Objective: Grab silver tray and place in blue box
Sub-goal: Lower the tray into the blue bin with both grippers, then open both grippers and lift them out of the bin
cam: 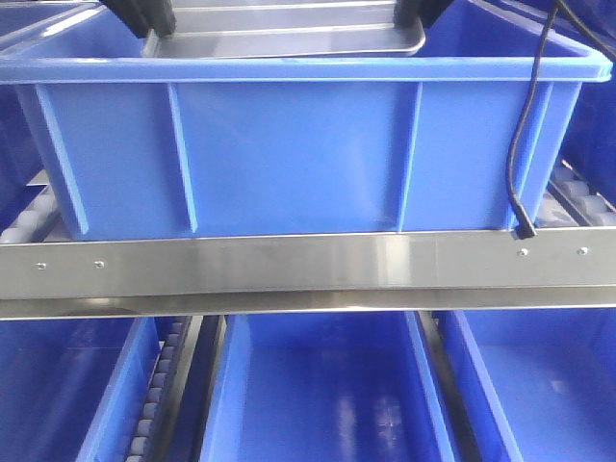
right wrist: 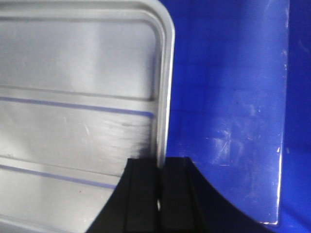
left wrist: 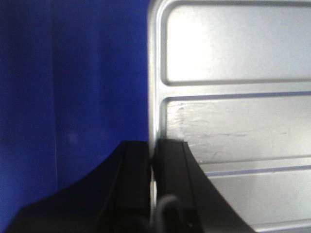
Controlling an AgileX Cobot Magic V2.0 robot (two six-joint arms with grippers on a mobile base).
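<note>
The silver tray (cam: 289,37) hangs level just above the rim of the blue box (cam: 298,154), held at both short ends. My left gripper (left wrist: 153,158) is shut on the tray's left rim (left wrist: 153,87), one finger inside the tray and one outside. My right gripper (right wrist: 160,167) is shut on the tray's right rim (right wrist: 165,97) in the same way. In both wrist views the blue box's inside shows beside the tray. In the front view only the black finger tips (cam: 144,14) (cam: 419,12) show at the top edge.
The blue box stands on a roller shelf behind a flat steel frame rail (cam: 308,265). A black cable (cam: 525,125) hangs over the box's right front. More blue crates (cam: 327,395) sit on the lower level and at the left and right sides.
</note>
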